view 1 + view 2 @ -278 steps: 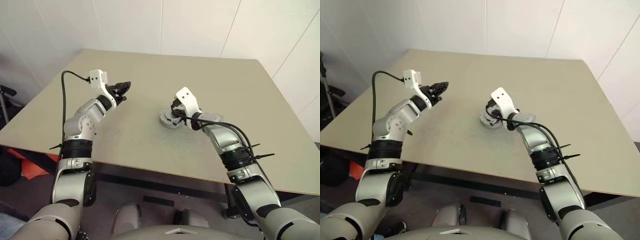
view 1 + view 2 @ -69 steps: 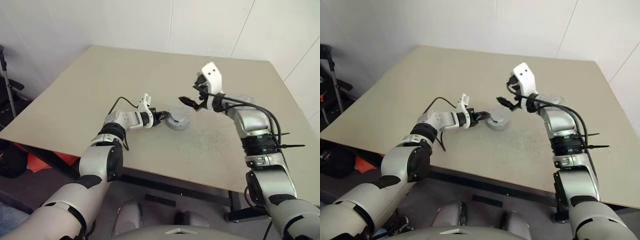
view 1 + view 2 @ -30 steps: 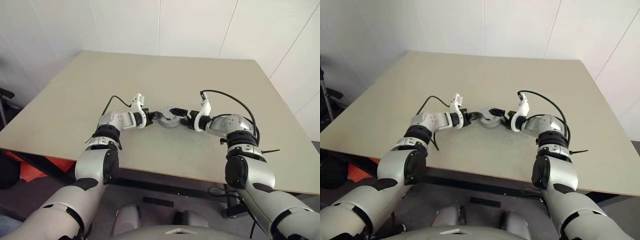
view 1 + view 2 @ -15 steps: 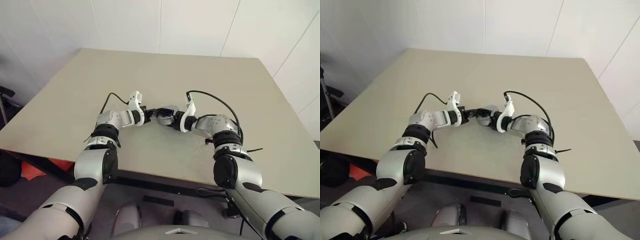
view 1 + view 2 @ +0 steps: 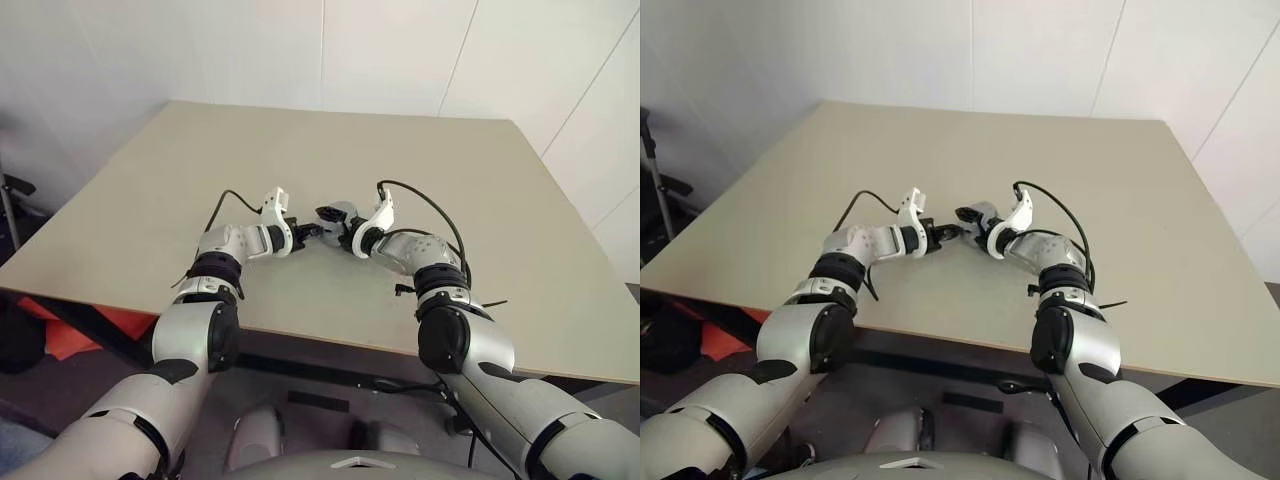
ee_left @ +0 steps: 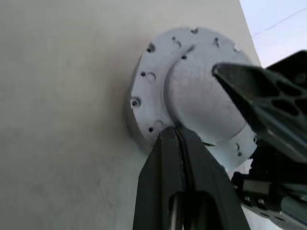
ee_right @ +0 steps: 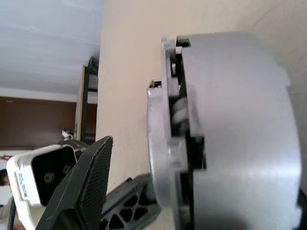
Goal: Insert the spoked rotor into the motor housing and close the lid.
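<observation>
The motor housing [image 5: 343, 211] is a short silvery cylinder with a thin holed flange [image 6: 144, 91], in the middle of the table. My left gripper [image 6: 175, 132] is shut, its tip touching the flange rim. My right gripper [image 5: 333, 216] is open and straddles the housing [image 7: 235, 120]. One of its fingers [image 7: 93, 187] stands a little off the flange side, and the same finger [image 6: 261, 98] reaches over the cylinder. A narrow gap shows between flange and body. The spoked rotor is hidden. I cannot tell whether the flange is the lid.
The beige table [image 5: 460, 160] stretches wide on all sides of the housing. Its front edge [image 5: 330, 350] runs close under my forearms. White walls stand behind it. An orange object [image 5: 70, 330] lies below the table's left corner.
My right gripper has come in leftward and rolled, so its fingers now stand around the housing. The left gripper has shut against the flange.
</observation>
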### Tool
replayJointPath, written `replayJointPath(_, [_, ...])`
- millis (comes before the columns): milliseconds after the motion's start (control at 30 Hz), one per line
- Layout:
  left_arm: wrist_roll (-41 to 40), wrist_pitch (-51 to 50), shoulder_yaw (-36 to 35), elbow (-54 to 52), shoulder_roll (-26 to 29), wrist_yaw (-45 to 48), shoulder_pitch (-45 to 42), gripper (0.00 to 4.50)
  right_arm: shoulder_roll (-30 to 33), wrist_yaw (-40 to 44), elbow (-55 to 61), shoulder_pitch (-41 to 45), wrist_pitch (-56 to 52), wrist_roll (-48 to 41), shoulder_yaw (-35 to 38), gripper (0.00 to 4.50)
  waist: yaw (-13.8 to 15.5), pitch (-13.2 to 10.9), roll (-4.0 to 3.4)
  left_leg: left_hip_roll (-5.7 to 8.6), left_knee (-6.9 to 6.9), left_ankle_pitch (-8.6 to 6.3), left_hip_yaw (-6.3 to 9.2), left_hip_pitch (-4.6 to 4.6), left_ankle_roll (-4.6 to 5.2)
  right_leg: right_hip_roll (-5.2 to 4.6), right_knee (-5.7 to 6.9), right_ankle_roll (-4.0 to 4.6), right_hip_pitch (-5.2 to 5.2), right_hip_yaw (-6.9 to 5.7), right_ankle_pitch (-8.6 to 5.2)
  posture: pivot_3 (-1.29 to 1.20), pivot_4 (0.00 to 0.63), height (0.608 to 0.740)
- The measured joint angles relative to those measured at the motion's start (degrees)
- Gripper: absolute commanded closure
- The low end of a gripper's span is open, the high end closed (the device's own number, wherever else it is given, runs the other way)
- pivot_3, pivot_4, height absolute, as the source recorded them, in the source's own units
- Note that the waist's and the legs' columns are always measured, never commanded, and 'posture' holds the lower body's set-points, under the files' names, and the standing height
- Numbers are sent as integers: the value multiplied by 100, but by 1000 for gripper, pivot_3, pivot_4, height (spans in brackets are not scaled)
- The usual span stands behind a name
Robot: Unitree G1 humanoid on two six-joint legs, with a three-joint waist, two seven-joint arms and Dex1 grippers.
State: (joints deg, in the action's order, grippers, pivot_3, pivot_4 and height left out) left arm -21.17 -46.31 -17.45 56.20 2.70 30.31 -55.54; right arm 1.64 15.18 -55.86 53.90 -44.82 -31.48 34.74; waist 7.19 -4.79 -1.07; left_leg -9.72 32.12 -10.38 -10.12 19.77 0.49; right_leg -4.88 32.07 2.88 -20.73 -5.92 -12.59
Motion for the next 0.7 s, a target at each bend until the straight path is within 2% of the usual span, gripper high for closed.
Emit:
replayJointPath(67, [-3, -4, 18, -2, -35, 40, 0, 4500, 4, -33, -1, 6, 143, -8, -11, 10, -9, -37, -62, -23, -11, -12, 16, 2, 18, -46, -98, -5, 63, -138, 2, 0, 0, 740])
replayJointPath(100, [-6, -19, 34, -4, -43, 65, -3, 4500, 9, -34, 0, 12, 197, -22, -11, 10, -7, -47, -87, -38, -35, -15, 13, 29, 23, -49, -58, -13, 105, -154, -4, 0, 0, 740])
replayJointPath(133, [-7, -43, 55, -4, -61, 73, -3, 4500, 30, -39, 0, 14, 238, -26, -11, 10, -4, -45, -76, -29, -45, -15, -25, 49, 23, -61, 89, -3, 80, -96, -96, 0, 0, 740])
replayJointPath(167, [-6, -75, 87, 7, -77, 78, 1, 4500, 51, -48, 0, 19, 286, -26, -13, 10, 7, -31, 13, 2, -76, -15, -161, 48, 22, -97, 275, 46, 71, 26, -145, 0, 0, 740])
replayJointPath(200, [3, -122, 128, 37, -100, 74, 43, 4500, 72, -71, 0, 49, 366, -25, -21, 10, 33, -29, 62, 39, -116, -10, -241, 39, 11, -140, 301, -86, -3, 139, -167, 0, 0, 740])
replayJointPath(233, [41, -163, 195, 129, -138, 42, 102, 4500, 79, -80, 0, 73, 413, -29, -23, 194, 108, -26, 59, 68, -135, -59, -224, 63, -25, -161, 286, -86, -19, 167, -169, 0, 0, 740])
replayJointPath(267, [53, -140, 202, 109, -178, 45, 145, 4500, 119, -82, 1, 85, 421, -43, -22, 401, 188, -14, 36, 74, -152, -58, -138, 92, -21, -150, 279, -85, -54, 155, -168, 0, 0, 740])
replayJointPath(300, [58, -165, 231, 107, -187, 49, 106, 4500, 159, -97, 1, 85, 442, -53, -20, 597, 227, 12, 2, 39, -155, 45, -104, 135, -38, -112, 289, -72, -84, 121, -158, 0, 0, 740])
replayJointPath(367, [40, -196, 254, 88, -202, 69, 78, 4500, 174, -143, 1, 85, 495, -54, -21, 1271, 248, 35, -33, -38, -117, 277, -113, 187, 43, -41, 328, -18, -122, 115, -128, 0, 0, 740])
replayJointPath(500, [5, -223, 298, 71, -225, 67, 55, 4500, 80, -141, -15, 106, 531, -88, -76, 2453, 229, 35, -32, -27, -114, 254, -125, 212, 77, -45, 267, -35, -120, 129, -98, 0, 0, 740])
replayJointPath(700, [-11, -224, 314, 71, -224, 55, 56, 4500, 113, -174, -89, 155, 626, -100, -123, 2523, 204, 33, -29, -16, -115, 253, -127, 211, 77, -54, 258, -47, -112, 137, -99, 0, 0, 740])
